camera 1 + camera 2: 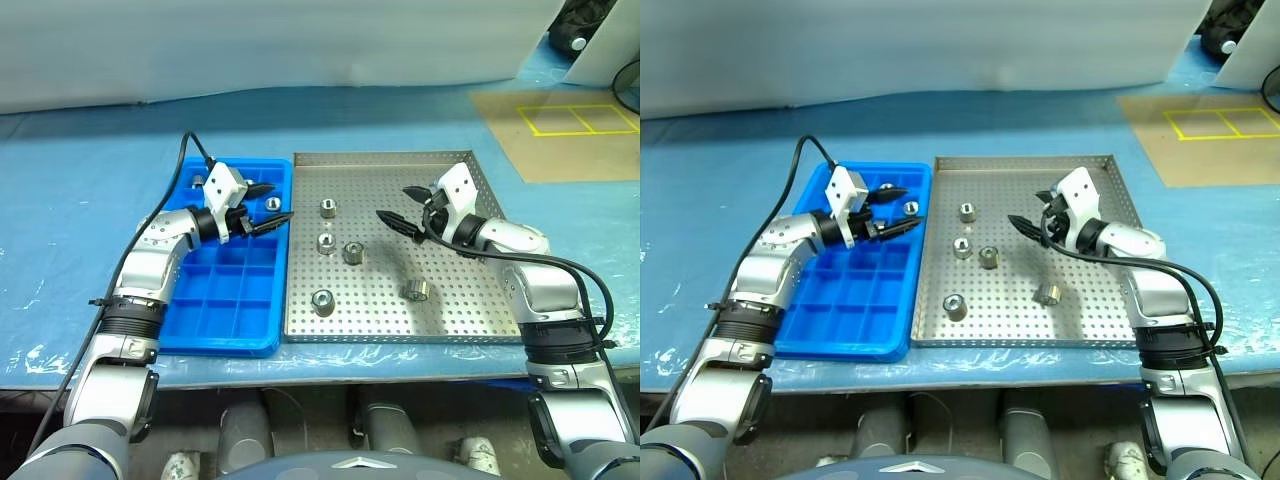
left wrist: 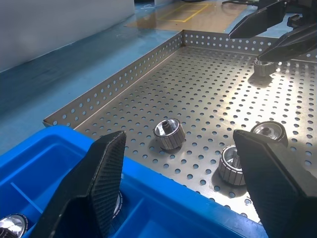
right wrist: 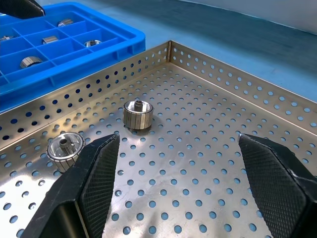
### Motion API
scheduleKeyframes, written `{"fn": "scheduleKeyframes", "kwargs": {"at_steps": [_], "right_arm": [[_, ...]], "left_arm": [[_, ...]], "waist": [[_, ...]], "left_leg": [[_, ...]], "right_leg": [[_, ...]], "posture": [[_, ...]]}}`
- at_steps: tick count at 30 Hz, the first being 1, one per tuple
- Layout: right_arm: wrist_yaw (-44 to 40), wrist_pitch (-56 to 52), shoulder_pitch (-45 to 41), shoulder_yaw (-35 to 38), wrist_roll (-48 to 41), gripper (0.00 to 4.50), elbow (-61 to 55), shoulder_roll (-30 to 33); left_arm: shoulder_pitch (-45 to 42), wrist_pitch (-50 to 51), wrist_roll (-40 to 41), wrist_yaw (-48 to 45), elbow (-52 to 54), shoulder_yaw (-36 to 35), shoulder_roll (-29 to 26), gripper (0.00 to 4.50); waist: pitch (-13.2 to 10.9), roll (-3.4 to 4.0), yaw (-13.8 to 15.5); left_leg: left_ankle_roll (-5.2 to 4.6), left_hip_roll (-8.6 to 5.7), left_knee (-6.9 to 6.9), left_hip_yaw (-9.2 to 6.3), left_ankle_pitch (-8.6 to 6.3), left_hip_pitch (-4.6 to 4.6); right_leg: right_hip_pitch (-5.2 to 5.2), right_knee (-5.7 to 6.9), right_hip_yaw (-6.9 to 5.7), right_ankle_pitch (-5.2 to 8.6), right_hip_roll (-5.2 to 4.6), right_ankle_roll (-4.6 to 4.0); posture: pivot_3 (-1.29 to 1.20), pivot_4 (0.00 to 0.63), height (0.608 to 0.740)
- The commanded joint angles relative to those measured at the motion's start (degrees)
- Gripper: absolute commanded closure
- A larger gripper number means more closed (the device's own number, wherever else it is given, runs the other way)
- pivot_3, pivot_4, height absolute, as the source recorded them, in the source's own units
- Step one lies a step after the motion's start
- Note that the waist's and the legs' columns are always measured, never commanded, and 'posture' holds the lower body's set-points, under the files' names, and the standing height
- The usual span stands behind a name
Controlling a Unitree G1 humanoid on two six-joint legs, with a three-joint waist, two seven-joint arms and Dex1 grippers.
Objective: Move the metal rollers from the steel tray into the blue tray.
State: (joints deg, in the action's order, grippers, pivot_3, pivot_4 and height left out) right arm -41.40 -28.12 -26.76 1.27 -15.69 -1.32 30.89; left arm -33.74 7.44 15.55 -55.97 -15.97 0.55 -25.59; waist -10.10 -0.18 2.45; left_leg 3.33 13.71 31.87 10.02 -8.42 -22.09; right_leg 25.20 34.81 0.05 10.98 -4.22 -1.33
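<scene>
On my left lies the blue tray (image 1: 215,320), its long side just beside the steel tray (image 1: 455,310) on the blue-covered table (image 1: 60,200). My left claw (image 1: 268,207) hovers over the blue tray's far right corner, fingers spread apart and holding nothing, tips reaching toward the steel tray's left edge. One metal roller (image 1: 272,204) sits in a far compartment right under those fingertips, and the right wrist view shows a few more rollers (image 3: 30,61) resting in neighbouring compartments.

Moving right, five metal rollers remain on the perforated floor of the steel tray: one (image 1: 327,209) toward the far left, two close together (image 1: 326,242) and (image 1: 352,253) near the middle, one (image 1: 322,301) close to the near left, and one (image 1: 416,291) lying on its side further right.

My right claw (image 1: 396,207) hangs above the steel tray's far right part, jaws wide and empty, pointing left toward the rollers.
</scene>
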Motion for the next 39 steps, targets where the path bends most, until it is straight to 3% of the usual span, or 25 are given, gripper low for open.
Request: {"fn": "scheduleKeyframes", "kwargs": {"at_steps": [1, 19, 27, 32, 39], "right_arm": [[-0.08, 1.1, -1.18, 0.06, -0.01, 0.57, -0.83, -0.01], [-0.11, 1.15, -1.12, 0.16, 0.31, 0.57, -0.91, 0.0], [-5.1, -0.6, -1.88, -0.63, -1.41, 0.57, -2.95, 2.14], [-8.76, -2.63, -1.75, -1.92, -2.8, 0.57, -6.53, 3.94], [-18.09, -7.73, 1.66, -1.11, -10.04, 0.57, -16.18, 10.46]], "left_arm": [[-1.12, -0.37, 0.67, 0.15, 1.76, -0.86, -0.55, 0.84], [-1.63, 0.41, 0.83, 0.34, 1.98, -0.48, -0.12, 0.84], [-8.13, -1.79, -0.66, -5.42, -2.42, 4.45, 2.7, 0.84], [-14.08, -5.89, -2.99, -13.78, -11.66, 8.93, 3.98, 0.84], [-25.06, -18.02, -10.88, -20.14, -34.64, 13.62, 7.24, 0.84]], "waist": [[0.0, 0.0, 0.0], [0.0, 0.0, -0.01], [0.0, 0.0, 0.05], [0.0, 0.0, -0.17], [0.0, -0.01, -0.11]], "left_leg": [[0.0, 0.0, 0.0, 0.0, 0.0, 0.0], [0.0, 0.0, -0.01, 0.0, 0.0, 0.0], [-0.02, -0.04, 0.0, 0.0, -0.01, -0.01], [-0.01, -0.01, -0.04, 0.01, 0.0, 0.02], [-0.07, -0.03, -0.01, 0.01, -0.03, 0.0]], "right_leg": [[0.0, 0.0, 0.0, 0.0, 0.0, 0.0], [0.0, -0.01, 0.0, 0.0, 0.0, 0.0], [-0.01, 0.0, 0.01, 0.0, -0.03, 0.0], [0.0, -0.02, 0.02, 0.0, 0.01, 0.0], [-0.02, -0.06, 0.05, -0.01, 0.01, 0.0]], "posture": [[-0.16, 0.15, 0.74], [-0.16, 0.15, 0.74], [-0.19, 0.15, 0.74], [-0.22, 0.15, 0.74], [-0.32, 0.15, 0.74]]}}
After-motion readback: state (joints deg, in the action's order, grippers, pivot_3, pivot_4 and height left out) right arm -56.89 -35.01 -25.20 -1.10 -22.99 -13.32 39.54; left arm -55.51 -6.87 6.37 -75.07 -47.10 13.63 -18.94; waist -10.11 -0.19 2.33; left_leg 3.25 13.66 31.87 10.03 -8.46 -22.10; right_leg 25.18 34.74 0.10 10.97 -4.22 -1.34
